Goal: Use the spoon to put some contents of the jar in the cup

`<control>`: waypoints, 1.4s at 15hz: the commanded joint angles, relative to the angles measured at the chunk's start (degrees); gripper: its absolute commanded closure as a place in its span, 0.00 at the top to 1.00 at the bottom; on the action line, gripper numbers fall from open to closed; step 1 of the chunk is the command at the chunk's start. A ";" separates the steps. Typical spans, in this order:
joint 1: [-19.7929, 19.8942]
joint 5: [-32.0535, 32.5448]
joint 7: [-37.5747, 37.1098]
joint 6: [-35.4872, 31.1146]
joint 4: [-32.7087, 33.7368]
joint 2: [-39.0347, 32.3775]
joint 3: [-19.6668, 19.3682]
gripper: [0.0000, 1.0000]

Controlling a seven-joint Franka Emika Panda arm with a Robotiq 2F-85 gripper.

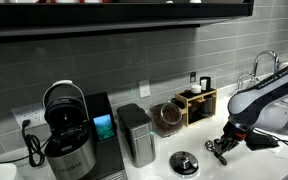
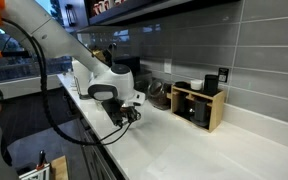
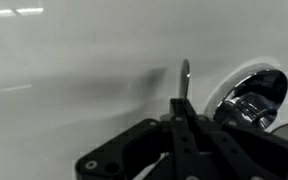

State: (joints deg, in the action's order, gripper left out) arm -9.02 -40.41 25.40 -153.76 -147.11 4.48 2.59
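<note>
One spoon (image 3: 184,76), several cups (image 1: 174,163), one glass jar (image 1: 166,117) and one grey metal canister (image 1: 134,135) are counted. One coffee maker (image 1: 66,128) and one wooden rack (image 1: 196,101) are seen on the worktop (image 1: 252,165). One robot arm (image 1: 269,95) is counted.

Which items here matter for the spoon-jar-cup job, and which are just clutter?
For the job:
- spoon, gripped in the claw
- jar
- cup

Lying about:
- coffee machine
- grey canister
- wooden rack
</note>
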 commanded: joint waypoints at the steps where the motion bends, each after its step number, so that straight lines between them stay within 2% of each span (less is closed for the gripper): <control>1: 0.35 7.80 -4.02 2.20 4.22 1.93 1.40 0.01; 5: -0.71 14.89 -7.24 4.68 12.88 -0.16 2.66 0.01; 6: -0.62 12.28 -5.67 2.49 9.30 1.21 2.09 0.03; 8: -0.81 13.50 -6.51 3.63 12.01 0.86 2.69 0.03; 13: -0.69 13.71 -6.49 3.67 12.45 0.07 2.88 0.03; 15: -1.18 14.49 -5.21 4.51 14.97 -2.29 3.36 0.01; 17: -1.26 18.12 -5.15 5.52 18.68 -5.25 4.31 0.01; 21: -0.93 28.13 -7.41 11.65 27.54 -10.67 5.96 0.01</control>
State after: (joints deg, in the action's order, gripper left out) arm -10.15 -18.77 19.66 -146.95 -126.91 -1.35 7.77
